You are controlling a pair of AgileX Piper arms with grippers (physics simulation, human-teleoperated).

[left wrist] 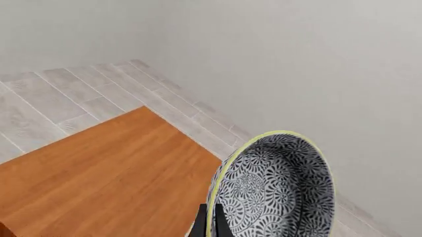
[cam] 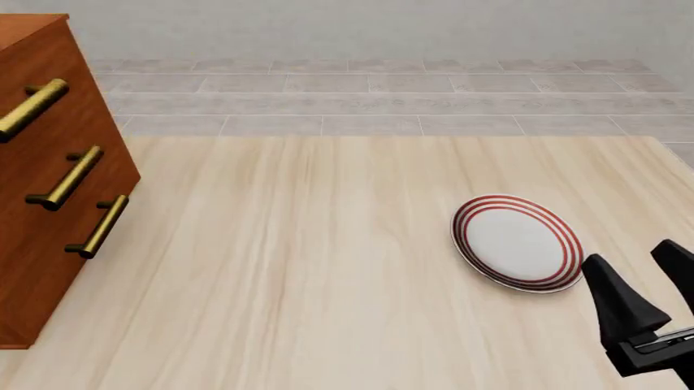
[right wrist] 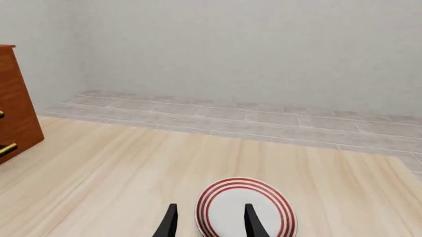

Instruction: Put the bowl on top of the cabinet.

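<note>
Nearest of all, the right gripper (cam: pixel 651 280) stands at the near right corner of the front view, its two dark fingers spread apart with nothing between them. In its own wrist view the same fingers (right wrist: pixel 170 223) frame the near rim of the plate without touching it.

Going by size, the pale wooden table (cam: pixel 325 268) takes up most of the scene. Its far edge runs straight across in front of a strip of grey floor tiles (cam: pixel 379 106) and a plain wall, and its right edge shows at the far right corner. From the cabinet across to the plate, the broad middle of the tabletop is bare wood.

At the left edge stands the cabinet (cam: pixel 49 195), reddish-brown, with three brass bar handles (cam: pixel 67 177) stepping down its front. Its flat top (left wrist: pixel 99 177) fills much of the left wrist view, with one corner and two straight edges showing against the tiles below.

On the right half of the table, just beyond the right gripper, lies the plate (cam: pixel 518 242), white with red rings.

Over the cabinet top, beside its far edge, the bowl (left wrist: pixel 274 187) is tipped up on edge, its patterned inside facing the camera. At the bottom of the frame the left gripper (left wrist: pixel 211 224) pinches the bowl's yellowish rim between two dark fingers.
</note>
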